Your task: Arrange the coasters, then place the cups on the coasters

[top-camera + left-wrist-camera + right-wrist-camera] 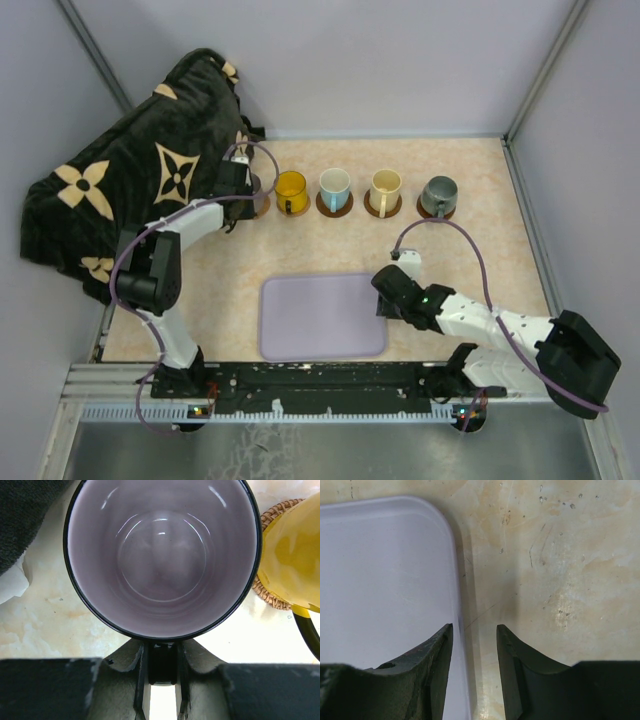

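My left gripper is shut on the dark handle of the purple-grey cup, which fills the left wrist view, open side up. This cup stands at the left end of the back row, over a coaster whose edge peeks out. To its right stand the yellow cup, the white cup with a blue handle, the cream cup and the dark grey-green cup. Each sits on a woven coaster. My right gripper is open and empty, low over the tray's right edge.
A lavender tray lies near the front middle. A black blanket with tan flowers is heaped at the back left, close to my left arm. Walls close in the back and both sides.
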### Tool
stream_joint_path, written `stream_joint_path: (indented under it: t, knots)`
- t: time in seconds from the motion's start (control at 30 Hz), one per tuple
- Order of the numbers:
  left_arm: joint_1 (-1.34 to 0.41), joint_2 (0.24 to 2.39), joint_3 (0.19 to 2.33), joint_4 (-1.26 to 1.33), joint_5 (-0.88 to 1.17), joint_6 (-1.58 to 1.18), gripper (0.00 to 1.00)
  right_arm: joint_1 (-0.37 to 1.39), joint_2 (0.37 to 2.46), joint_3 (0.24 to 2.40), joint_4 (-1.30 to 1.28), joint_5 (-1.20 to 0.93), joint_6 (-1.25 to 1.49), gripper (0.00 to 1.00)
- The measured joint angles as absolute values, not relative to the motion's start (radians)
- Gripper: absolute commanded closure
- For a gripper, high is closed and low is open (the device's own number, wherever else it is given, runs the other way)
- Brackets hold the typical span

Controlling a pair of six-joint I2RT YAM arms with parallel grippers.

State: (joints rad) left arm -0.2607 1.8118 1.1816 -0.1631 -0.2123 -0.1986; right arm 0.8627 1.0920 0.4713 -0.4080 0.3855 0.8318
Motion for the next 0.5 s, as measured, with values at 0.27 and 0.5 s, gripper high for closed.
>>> stream_joint_path:
  t: [0.27,0.5]
  knots:
    - [-0.261,1.826,1.181,-0.160,-0.213,-0.205,0.78,0.863,1.093,0.471,-0.407,0.383,0.832,0.59]
    - [-0.261,1.827,1.181,-0.156,-0.214,-0.205,0.73,0.863,1.096,0.471,-0.407,0.382,0.832,0.59]
